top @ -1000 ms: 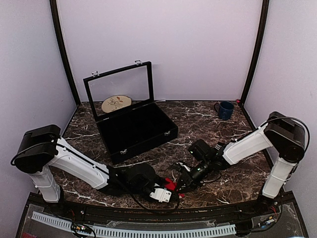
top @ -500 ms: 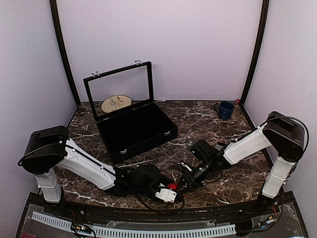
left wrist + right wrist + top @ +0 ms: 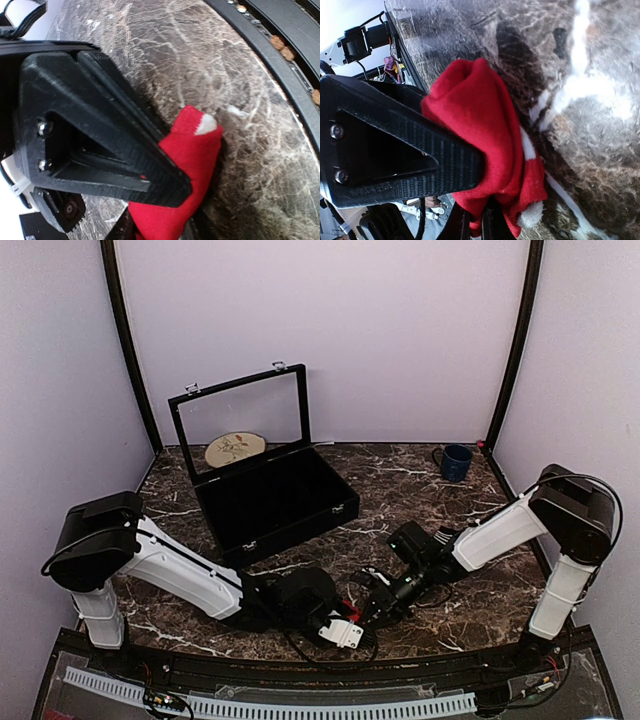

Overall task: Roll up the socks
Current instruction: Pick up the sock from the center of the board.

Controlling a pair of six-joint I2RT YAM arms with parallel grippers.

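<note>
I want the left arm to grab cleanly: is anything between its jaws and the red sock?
Nothing visible does. The red sock sits right between the jaws of the left gripper; the right gripper is clamped on the same sock.

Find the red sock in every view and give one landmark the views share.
Top external: red sock, a small patch low centre, near the front edge.
Left wrist: lower centre.
Right wrist: centre, large and bunched.
Shared landmark: the dark marbled tabletop.
</note>
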